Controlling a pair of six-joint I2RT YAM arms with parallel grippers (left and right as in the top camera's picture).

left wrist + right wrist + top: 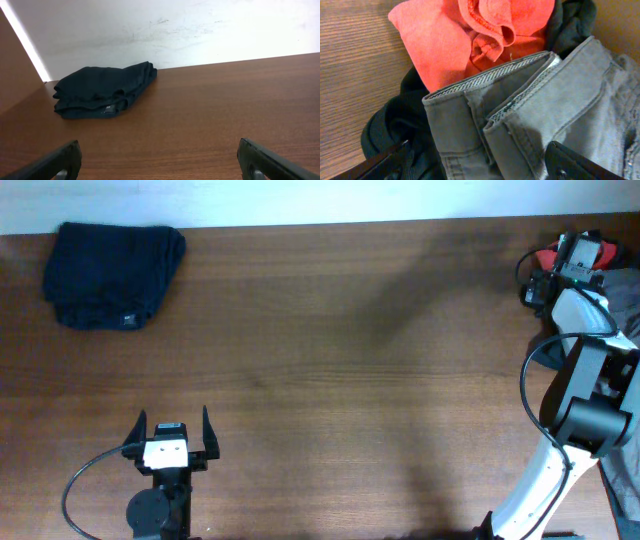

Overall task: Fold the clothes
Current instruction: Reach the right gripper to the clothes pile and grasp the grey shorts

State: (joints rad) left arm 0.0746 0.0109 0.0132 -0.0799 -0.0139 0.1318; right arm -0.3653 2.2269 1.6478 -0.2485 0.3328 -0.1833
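The clothes (520, 115), a grey garment with a stitched waistband and seams, lie crumpled on a heap at the table's far right corner. My right gripper (479, 150) hangs low over that heap, open, its jaws wide apart. One finger is over black cloth and the other rests at the grey fabric, with the waistband between them. From above, the right gripper (556, 265) sits at the far right edge. My left gripper (172, 425) stands open near the front left with nothing between its fingers (60, 162).
A folded dark navy garment (115, 262) lies at the back left corner, also ahead of the left wrist (102, 90). A red garment (470, 35) and a black one (395, 125) lie under and beside the grey one. The wooden table (330, 360) runs between.
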